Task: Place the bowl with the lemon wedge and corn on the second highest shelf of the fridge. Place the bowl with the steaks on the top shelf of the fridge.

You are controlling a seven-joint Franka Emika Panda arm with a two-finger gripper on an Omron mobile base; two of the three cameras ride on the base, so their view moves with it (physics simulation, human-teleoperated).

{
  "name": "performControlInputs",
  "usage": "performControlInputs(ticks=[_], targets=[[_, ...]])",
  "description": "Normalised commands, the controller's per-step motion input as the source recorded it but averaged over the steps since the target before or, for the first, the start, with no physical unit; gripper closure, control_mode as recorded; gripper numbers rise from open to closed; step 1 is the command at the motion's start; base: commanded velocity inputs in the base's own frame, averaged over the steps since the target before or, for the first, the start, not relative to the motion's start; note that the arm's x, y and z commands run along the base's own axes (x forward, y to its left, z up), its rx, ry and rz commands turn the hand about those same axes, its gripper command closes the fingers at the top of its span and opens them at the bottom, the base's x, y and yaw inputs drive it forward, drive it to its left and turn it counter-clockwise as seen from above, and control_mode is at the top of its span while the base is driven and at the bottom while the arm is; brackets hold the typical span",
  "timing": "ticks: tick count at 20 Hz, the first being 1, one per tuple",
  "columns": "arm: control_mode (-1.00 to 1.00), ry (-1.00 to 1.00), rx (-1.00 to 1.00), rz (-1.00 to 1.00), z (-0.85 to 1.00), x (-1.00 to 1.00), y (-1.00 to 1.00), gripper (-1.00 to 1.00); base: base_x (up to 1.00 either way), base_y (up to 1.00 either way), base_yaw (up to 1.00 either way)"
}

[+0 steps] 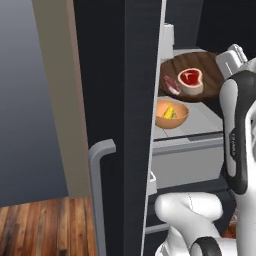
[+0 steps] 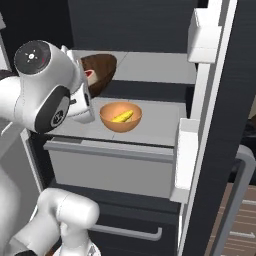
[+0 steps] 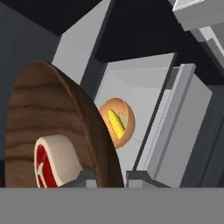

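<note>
The bowl with the steaks is a shallow dark wooden dish at the left front of the fridge's top shelf. It carries a red steak and a pinkish strip. In the hand view the dish looms close, and my gripper is shut on its rim, one finger on each side. I cannot tell whether the dish rests on the shelf. The orange bowl with the corn stands on the shelf below. In the hand view that bowl shows beyond the dish.
The black fridge door with its grey bar handle stands open on the left. The other door carries white bins on the right. A grey drawer sits under the orange bowl's shelf. A beige cabinet side lies further left.
</note>
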Motion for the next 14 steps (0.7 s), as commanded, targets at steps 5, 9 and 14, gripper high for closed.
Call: performControlInputs(ticks=[5, 9, 14], targets=[[-1.00, -0.04, 0.28, 0.00, 0.00, 0.45, -0.05, 1.00, 0.00, 0.00, 0.00], [-1.00, 0.00, 0.00, -0.01, 0.00, 0.55, 0.00, 1.00, 0.00, 0.00, 0.00], [-1.00, 0.00, 0.02, -0.05, 0.00, 1.00, 0.00, 1.00, 0.00, 0.00, 0.00]])
